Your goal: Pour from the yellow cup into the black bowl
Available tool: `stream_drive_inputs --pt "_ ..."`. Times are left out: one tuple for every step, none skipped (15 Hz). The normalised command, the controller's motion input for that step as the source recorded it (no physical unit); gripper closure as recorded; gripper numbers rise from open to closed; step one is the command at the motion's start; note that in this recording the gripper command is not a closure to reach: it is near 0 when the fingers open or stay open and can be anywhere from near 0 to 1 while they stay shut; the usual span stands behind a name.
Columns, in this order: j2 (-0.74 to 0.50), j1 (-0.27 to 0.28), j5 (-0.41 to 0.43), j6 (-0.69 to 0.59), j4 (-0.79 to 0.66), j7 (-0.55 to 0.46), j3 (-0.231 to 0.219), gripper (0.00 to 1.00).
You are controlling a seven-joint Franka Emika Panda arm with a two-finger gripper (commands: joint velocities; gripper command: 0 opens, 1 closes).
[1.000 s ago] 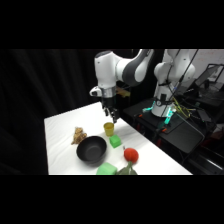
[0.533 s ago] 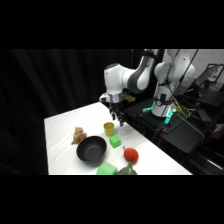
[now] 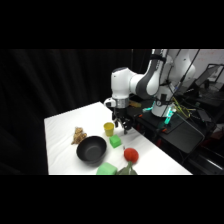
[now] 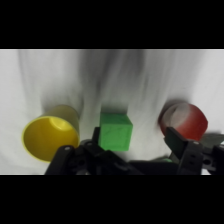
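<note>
Side view: the small mustard-yellow plastic cup [image 3: 108, 129] stands upright on the white bench [image 3: 62, 150], just beside the gripper [image 3: 121, 128], between it and the wide matte black bowl [image 3: 91, 149].
Wrist view: fingers [image 4: 177, 141] apart, straddling the green cube [image 4: 115, 131]; the cup [image 4: 50, 137] lies off to their left.

Below me the small mustard-yellow plastic cup [image 4: 49, 138] stands upright on the white table with its open mouth up, and the wide round matte black bowl [image 3: 91, 149] sits upright near it, apart from it.
</note>
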Motion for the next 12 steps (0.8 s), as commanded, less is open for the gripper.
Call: stream_drive_inputs --pt "0.26 -0.006 -0.211 0.25 0.27 0.13 -0.031 0.0" --pt "0.28 -0.025 -0.283 0.23 0.29 0.16 -0.075 0.0" --pt "0.28 -0.037 -0.347 0.18 0.31 0.19 -0.12 0.0" --pt "0.25 -0.042 -0.356 0.16 0.29 0.2 -0.137 0.0" --pt "0.21 -0.053 -0.352 0.11 0.25 0.19 -0.15 0.0" --pt "0.15 -0.06 -0.303 0.09 0.19 0.16 -0.13 0.0" --pt "0.08 -0.083 -0.213 0.05 0.11 0.1 -0.081 0.0" --pt "0.03 -0.084 -0.155 0.02 0.05 0.08 -0.039 0.0" --pt "0.0 -0.079 -0.114 0.03 0.01 0.06 -0.003 0.0" --pt "0.01 -0.073 -0.08 0.01 0.0 0.06 0.02 0.0" --pt "0.03 -0.073 -0.057 0.0 0.0 0.04 0.039 0.0" --pt "0.08 -0.087 -0.023 0.01 0.01 0.0 0.06 0.0"
